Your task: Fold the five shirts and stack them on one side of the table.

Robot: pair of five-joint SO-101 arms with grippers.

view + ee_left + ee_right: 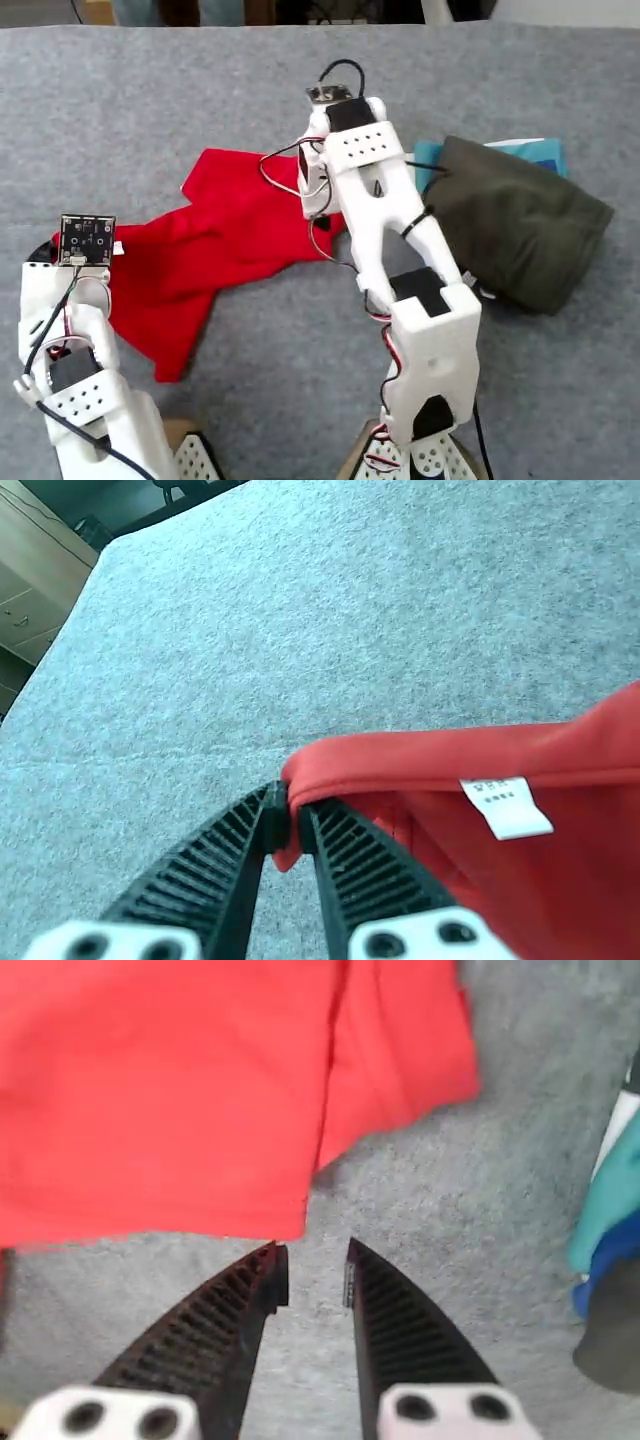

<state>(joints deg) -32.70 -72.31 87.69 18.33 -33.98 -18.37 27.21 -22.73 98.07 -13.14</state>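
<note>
OK, left gripper (290, 815): clamped on a folded edge of the red shirt (215, 255), cloth pinched between the jaws.
Right gripper (313, 1260): narrow gap between the jaws, nothing in it; it sits over bare worktop (150, 100) just off the red shirt's hem.
Red shirt: spread loosely and rumpled, centre-left on the worktop, one sleeve pointing at the far side; white label (505, 807) showing on the inside near the held edge.
Left arm (70, 340): near-left corner, wrist at the shirt's left end.
Right arm (390, 230): centre, stretched over the shirt's right edge.
Stack: olive shirt (520, 225) folded on top, at the right side, teal cloth (430, 155) and blue cloth (545, 152) sticking out underneath at the far edge.
Stack vs red shirt: apart, right arm between them.
</note>
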